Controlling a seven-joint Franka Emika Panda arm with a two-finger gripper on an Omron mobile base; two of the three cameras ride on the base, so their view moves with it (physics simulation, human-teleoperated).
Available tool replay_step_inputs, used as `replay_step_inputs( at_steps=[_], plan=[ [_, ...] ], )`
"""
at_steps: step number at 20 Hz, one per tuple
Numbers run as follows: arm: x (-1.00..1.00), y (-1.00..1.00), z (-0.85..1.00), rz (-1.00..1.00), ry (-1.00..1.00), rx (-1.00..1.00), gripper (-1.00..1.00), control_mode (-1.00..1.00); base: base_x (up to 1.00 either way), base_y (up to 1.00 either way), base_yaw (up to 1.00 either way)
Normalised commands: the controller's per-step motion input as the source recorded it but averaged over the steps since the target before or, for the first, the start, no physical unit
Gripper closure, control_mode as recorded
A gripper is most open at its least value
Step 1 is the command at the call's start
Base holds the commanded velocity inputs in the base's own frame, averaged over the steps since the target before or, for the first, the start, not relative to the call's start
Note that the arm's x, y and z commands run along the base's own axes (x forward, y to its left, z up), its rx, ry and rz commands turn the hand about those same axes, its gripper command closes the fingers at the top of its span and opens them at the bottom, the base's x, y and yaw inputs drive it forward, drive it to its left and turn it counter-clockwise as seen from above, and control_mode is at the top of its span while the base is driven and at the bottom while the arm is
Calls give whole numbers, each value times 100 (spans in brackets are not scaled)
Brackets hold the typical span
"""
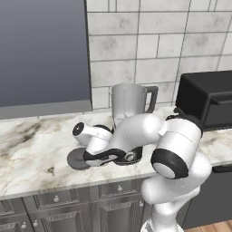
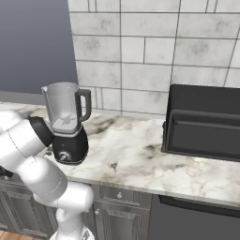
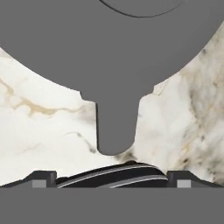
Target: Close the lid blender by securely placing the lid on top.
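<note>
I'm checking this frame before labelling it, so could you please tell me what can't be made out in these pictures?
- Lid, left base view: the arm covers all but its left part; hand view: its disc runs off the top edge.
- Blender, left base view: the arm hides its base; right base view: the arm covers the base's left side.
- Gripper, hand view: just the two fingertips rise, standing wide apart above the lid's tab; contact can't be judged.

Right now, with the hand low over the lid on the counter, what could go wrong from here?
The gripper is open and close above the lid, lined up with its thin side tab; a pinch there may slip or tip the flat disc. The blender stands right behind the arm, jar open, so lifting could knock it. Closing too low could scrape the counter.
</note>
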Motion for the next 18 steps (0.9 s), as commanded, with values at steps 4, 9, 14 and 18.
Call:
replay_step_inputs(
  at_steps=[4,9,14,18],
  plan=[
    [20,15,-14,2,1,0,-100,-100,0,0,0],
    [14,15,-15,1,0,0,-100,-100,0,0,0],
    [5,6,-19,1,0,0,-100,-100,0,0,0],
    [6,0,-19,2,0,0,-100,-100,0,0,0]
  ],
)
